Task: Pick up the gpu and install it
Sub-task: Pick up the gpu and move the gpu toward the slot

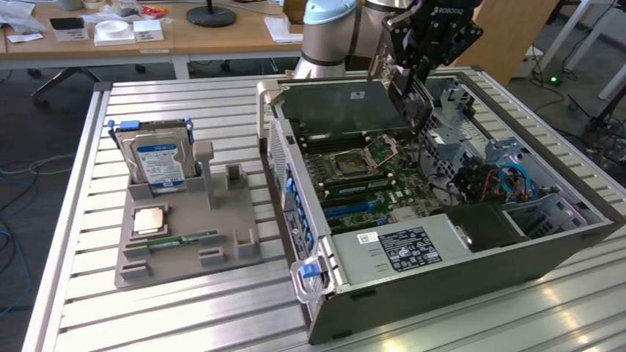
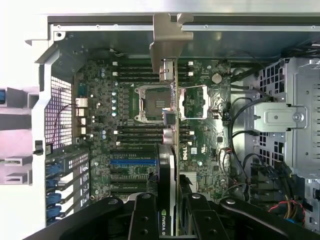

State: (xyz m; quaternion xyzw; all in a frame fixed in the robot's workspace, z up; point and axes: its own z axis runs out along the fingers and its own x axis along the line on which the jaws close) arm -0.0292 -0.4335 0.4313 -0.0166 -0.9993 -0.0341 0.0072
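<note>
Pickup done: the thin, dark, rectangular gpu card with a silvery end bracket hung edge-down over the green motherboard, inside the open grey metal computer case. Install not done; the card's lower edge appeared clear of the slots. The black two-finger gripper was partly closed, its fingers pinching the card from both faces.

Beyond my slatted metal table stand wooden desks strewn with papers and small boxes. The floor is dark grey, and loose cables trail over it at the exterior view's left.
</note>
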